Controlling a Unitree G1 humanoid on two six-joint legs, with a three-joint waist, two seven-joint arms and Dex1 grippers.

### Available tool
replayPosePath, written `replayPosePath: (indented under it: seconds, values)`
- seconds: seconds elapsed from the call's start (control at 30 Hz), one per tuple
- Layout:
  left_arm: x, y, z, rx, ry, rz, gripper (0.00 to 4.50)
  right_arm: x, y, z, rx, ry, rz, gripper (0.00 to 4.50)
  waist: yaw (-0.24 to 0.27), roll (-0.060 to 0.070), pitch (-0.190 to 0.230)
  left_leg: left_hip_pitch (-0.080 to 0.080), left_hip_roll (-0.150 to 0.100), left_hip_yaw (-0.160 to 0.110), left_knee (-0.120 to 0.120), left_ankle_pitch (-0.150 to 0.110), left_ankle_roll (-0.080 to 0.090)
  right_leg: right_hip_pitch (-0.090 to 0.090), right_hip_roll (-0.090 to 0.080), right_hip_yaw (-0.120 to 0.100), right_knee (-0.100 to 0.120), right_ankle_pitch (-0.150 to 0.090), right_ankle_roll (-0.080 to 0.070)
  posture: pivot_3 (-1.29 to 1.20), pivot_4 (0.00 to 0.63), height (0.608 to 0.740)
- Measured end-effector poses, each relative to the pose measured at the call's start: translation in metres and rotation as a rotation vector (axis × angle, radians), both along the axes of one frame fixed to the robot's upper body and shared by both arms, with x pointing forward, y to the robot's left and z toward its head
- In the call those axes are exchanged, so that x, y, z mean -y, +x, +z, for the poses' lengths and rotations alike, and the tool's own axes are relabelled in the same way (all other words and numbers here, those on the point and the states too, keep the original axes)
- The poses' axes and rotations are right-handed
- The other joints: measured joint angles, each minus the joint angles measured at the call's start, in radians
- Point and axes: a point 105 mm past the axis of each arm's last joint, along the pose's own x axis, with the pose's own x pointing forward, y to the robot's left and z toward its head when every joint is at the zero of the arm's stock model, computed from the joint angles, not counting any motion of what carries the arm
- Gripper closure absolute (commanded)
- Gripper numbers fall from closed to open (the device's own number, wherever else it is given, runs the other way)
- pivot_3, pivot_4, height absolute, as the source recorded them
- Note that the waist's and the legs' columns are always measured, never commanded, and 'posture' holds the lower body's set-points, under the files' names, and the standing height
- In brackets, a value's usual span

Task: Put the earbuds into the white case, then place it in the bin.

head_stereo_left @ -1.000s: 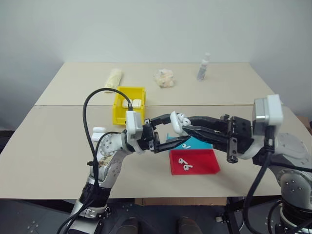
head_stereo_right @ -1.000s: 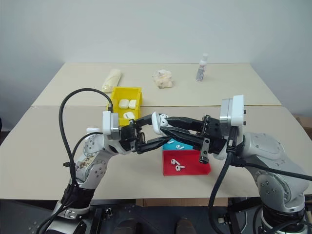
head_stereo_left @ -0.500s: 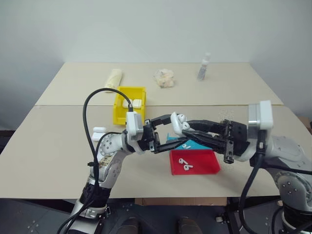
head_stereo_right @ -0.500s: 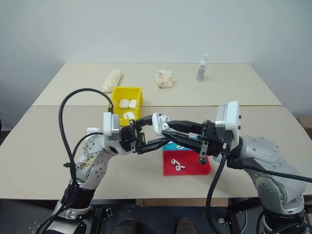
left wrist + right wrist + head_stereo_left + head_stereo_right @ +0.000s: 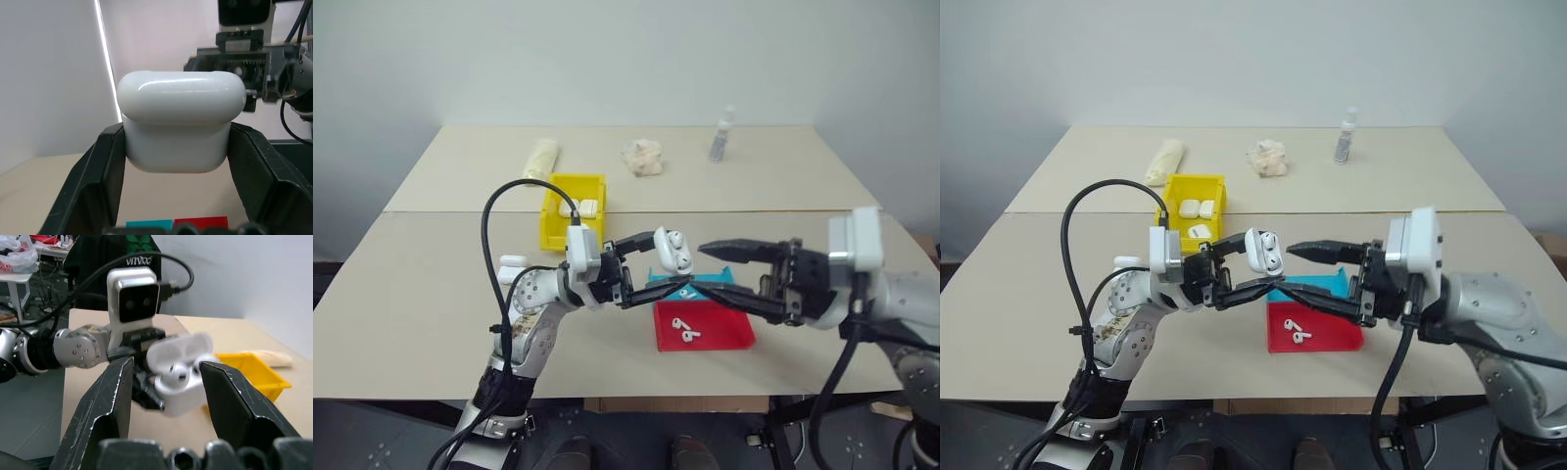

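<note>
Left arm: we reach it in from our left, forearm angled toward the middle, above the table.
Left gripper: clamped on the white case, fingers pointing to our right and slightly up.
Right arm: we hold it level, pointing left.
Right gripper: fingers spread apart, empty, tips near the case.

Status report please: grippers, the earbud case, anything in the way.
Left gripper shut on glossy white case, lid open. Right gripper open beside it. Nothing blocking.
</note>
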Motion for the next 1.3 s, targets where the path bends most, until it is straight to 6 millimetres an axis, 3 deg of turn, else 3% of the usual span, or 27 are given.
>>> replayPosePath:
  seconds: [0.1,0.27,0.57,0.8,1.3]
  values:
    - [0.003,0.004,-0.001,-0.001,0.017,0.011,1.72,-0.008,0.001,0.013,0.023,-0.029,-0.016,2.73,0.001,0.0,0.0,-0.001,0.0,0.0,0.0,0.0,0.0,0.0,0.0,0.0,0.0,0.0,0.0,0.0,0.15,0.74]
    - [0.007,0.006,-0.001,0.01,0.025,0.032,1.72,-0.027,0.0,0.012,0.04,-0.126,-0.039,4.48,0.002,0.0,0.0,-0.003,0.0,0.0,0.0,-0.001,0.002,-0.001,-0.001,-0.001,0.001,0.0,0.0,0.0,0.15,0.74]
    - [0.011,0.009,-0.003,0.013,0.031,0.058,1.72,-0.039,0.011,-0.007,0.06,-0.279,-0.138,4.48,0.004,0.0,0.0,-0.003,0.0,0.0,0.0,-0.001,0.002,-0.001,0.0,-0.001,0.0,0.0,0.0,0.0,0.15,0.74]
    - [0.001,0.016,-0.003,0.009,0.039,0.1,1.72,-0.03,0.014,-0.025,0.029,-0.365,-0.191,4.48,0.004,0.0,0.0,-0.003,0.0,0.0,0.001,-0.001,0.003,-0.001,-0.001,-0.001,0.0,0.0,0.0,0.0,0.15,0.74]
    - [-0.004,0.017,0.007,0.05,0.019,0.117,1.72,-0.016,0.01,-0.008,0.017,-0.267,-0.198,4.48,0.005,0.0,0.0,-0.003,0.0,0.0,0.0,-0.002,0.003,-0.001,0.0,-0.001,0.0,0.0,0.0,0.0,0.15,0.74]
